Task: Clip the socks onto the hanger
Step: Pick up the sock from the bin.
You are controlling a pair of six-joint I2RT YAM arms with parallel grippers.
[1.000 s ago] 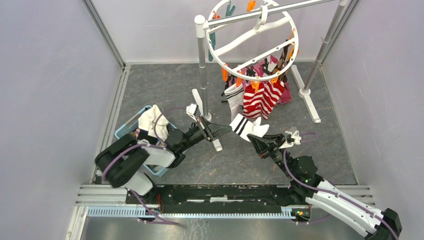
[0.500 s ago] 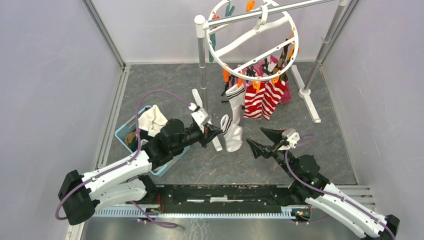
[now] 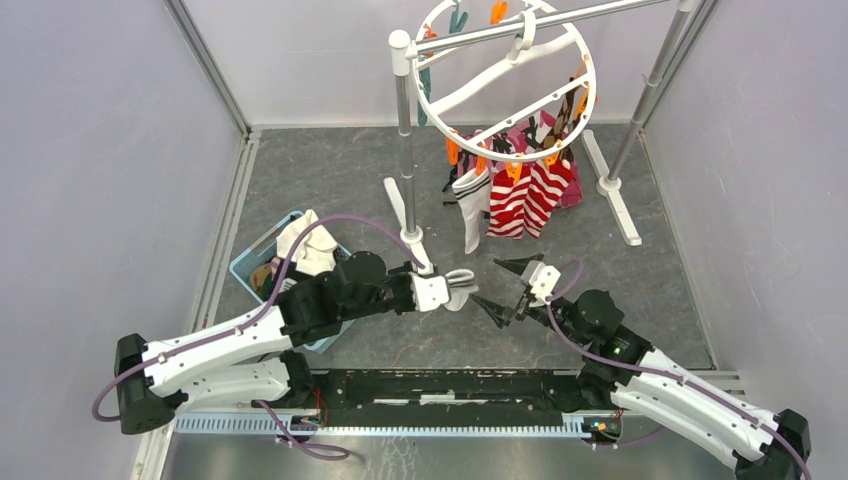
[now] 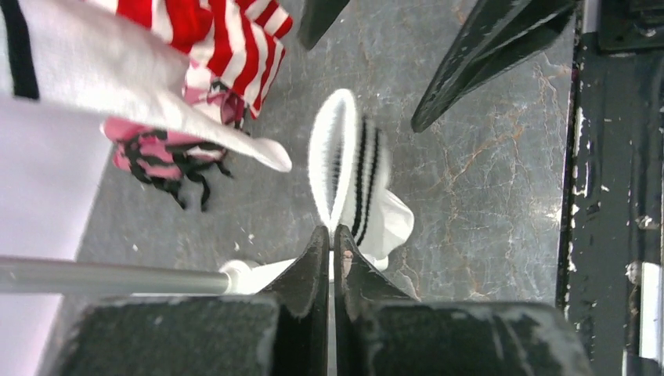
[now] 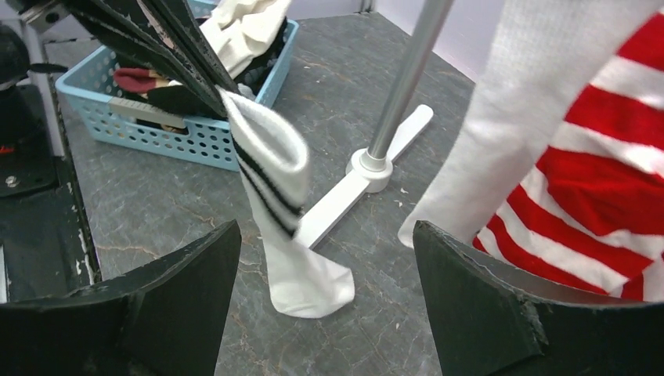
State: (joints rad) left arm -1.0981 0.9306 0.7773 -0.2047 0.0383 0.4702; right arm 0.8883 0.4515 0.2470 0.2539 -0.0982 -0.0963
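Sitting leftmost, the basket (image 5: 141, 133) holds cloth. Left gripper (image 3: 450, 289) pinches a white striped sock (image 3: 463, 286), its toe hanging above the floor. Right gripper (image 3: 487, 283) gapes wide just beside it, holding nothing. Other socks (image 3: 520, 200) hang from the hanger (image 3: 480, 85).

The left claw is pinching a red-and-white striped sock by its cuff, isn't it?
Wrong sock: the left gripper is pinching a white sock with black cuff stripes by its cuff, as the left wrist view shows.

Lab test cell, plain panels (image 3: 100, 150), aluminium frame (image 3: 207, 65)
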